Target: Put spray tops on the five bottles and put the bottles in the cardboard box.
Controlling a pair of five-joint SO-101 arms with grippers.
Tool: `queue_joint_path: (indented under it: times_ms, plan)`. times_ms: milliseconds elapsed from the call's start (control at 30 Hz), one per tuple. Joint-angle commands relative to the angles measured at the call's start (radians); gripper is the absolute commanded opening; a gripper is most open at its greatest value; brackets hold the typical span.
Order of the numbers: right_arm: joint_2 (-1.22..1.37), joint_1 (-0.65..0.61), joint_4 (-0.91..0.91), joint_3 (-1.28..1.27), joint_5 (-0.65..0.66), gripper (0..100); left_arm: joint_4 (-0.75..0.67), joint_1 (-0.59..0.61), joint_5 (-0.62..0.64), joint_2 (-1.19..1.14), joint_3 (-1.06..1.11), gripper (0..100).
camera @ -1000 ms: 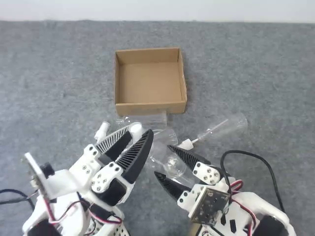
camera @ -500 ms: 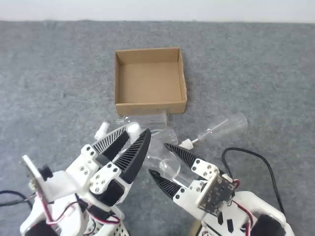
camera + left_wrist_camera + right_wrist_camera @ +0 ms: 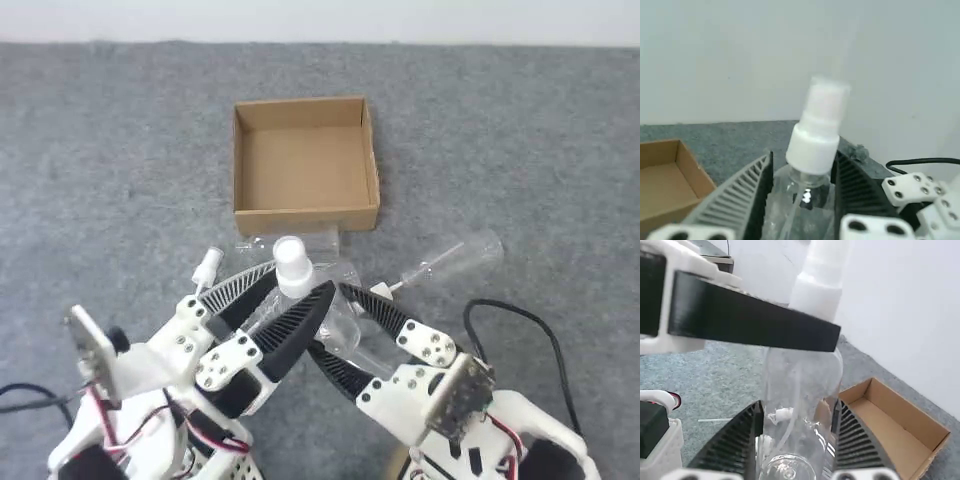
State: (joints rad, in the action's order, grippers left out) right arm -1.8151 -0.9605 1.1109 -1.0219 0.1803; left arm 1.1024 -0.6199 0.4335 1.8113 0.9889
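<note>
From above, the left hand (image 3: 298,280) is open around the neck end of a clear spray bottle (image 3: 345,322), just under its white spray top (image 3: 292,262). The right hand (image 3: 330,320) grips the lower body of the same bottle, with one black finger on each side. The bottle is lifted off the grey bench (image 3: 120,160), tilted, with its top towards the cardboard box (image 3: 305,215).

The left wrist view adds what the high view hides. The spray top (image 3: 817,132) sits on the bottle's neck, and the left hand's (image 3: 802,157) ribbed fingers stand open at both sides of the bottle. The right arm's white housing (image 3: 912,187) shows close alongside.

The right wrist view shows the clear body (image 3: 800,385) from its base end, filling the gap between the right hand's (image 3: 797,407) fingers. A black finger of the left hand (image 3: 755,320) crosses above it.

The box stands open-topped, well beyond both hands. One lying bottle (image 3: 295,243) rests just against the box's near wall, between the box and the hands. A second lying bottle (image 3: 455,257) lies off to the right arm's side, with a white sprayer piece (image 3: 380,292) at its mouth end. A loose spray top (image 3: 207,267) lies just beside the left hand's outer finger. Broad stretches of grey bench run on both sides of the box and behind it to the far edge. The crowded patch is the one between the box and the hands.
</note>
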Motion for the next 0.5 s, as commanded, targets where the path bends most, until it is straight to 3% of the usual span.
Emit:
queue_joint_path:
  times_ms: [0,400,467]
  plan:
    - [-0.001,0.013,-0.025,0.009,-0.011,2.7,-0.002,0.002,-0.002,0.011,-0.099,18]
    - [-0.001,0.013,-0.024,0.009,-0.011,2.7,0.006,0.005,-0.002,0.011,-0.236,18]
    - [-0.001,0.013,-0.03,0.009,-0.005,2.7,0.009,0.051,-0.002,0.011,-0.257,18]
